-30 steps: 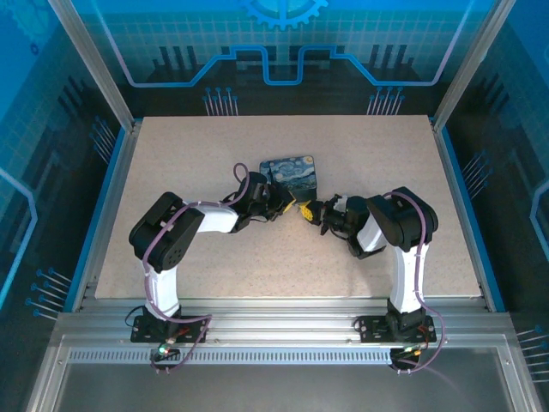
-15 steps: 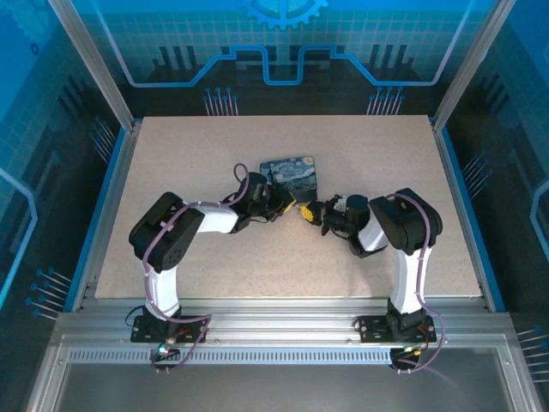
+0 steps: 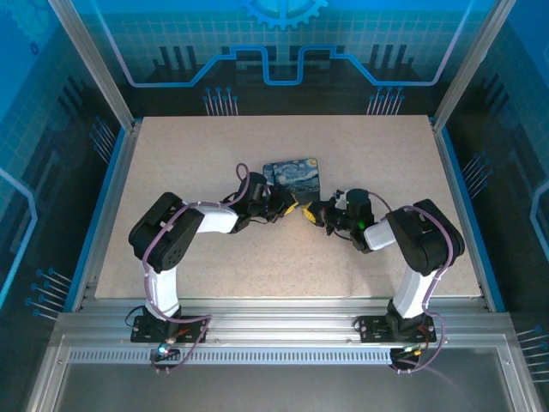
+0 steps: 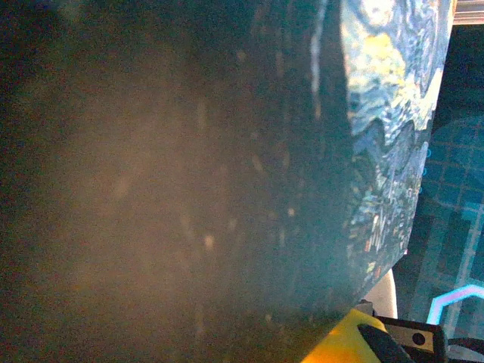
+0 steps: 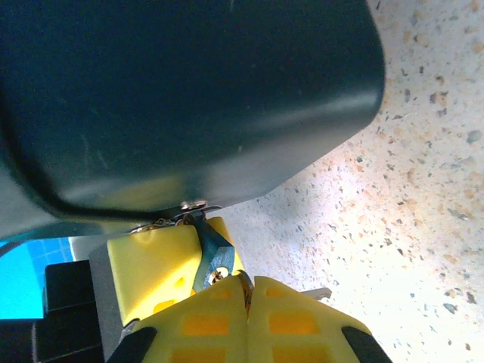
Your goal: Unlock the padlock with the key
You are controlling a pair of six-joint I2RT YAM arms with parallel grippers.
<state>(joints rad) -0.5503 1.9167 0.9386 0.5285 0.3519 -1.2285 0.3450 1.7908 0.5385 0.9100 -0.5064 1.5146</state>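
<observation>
right gripper (image 5: 246, 295) pinched shut on the key (image 5: 214, 261), its tip at the yellow padlock (image 5: 155, 268) beside the painted box (image 3: 292, 173); left gripper (image 3: 286, 204) nearly closed. risk: an off-axis twist could bend the key or shift the padlock.

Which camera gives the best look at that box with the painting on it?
The top external view: the painted box on the table shows its lid face-on. The left wrist view gives its dark side, blurred, and a strip of lid. The right wrist view gives a dark rounded side.
</observation>
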